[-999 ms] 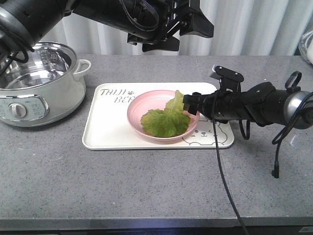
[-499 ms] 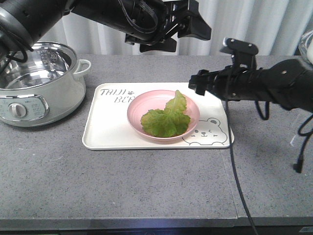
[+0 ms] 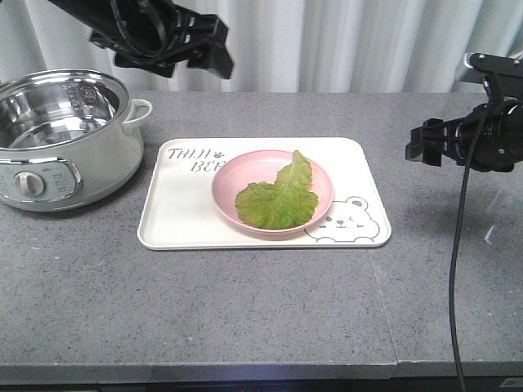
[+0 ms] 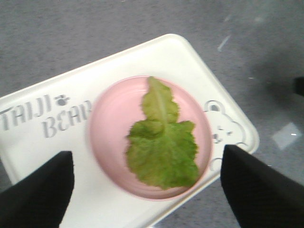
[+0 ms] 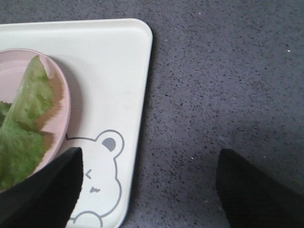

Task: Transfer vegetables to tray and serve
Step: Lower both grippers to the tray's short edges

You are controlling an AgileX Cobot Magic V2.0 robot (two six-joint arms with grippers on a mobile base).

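Right gripper (image 3: 415, 151) withdrawn to 3 o'clock of tray (image 3: 181, 222), left gripper (image 3: 219, 59) to 10 o'clock; both spread wide, empty. Lettuce leaf (image 3: 278, 198) in pink plate (image 3: 230, 176); we judge serving remains.

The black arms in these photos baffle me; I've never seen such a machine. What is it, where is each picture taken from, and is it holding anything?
It is a two-armed robot. The wide picture looks forward over a grey counter. The other two come from cameras on the wrists, looking down. On the counter sit a steel pot and a cream tray carrying a pink plate with a lettuce leaf. The left gripper and right gripper hang open above, holding nothing.
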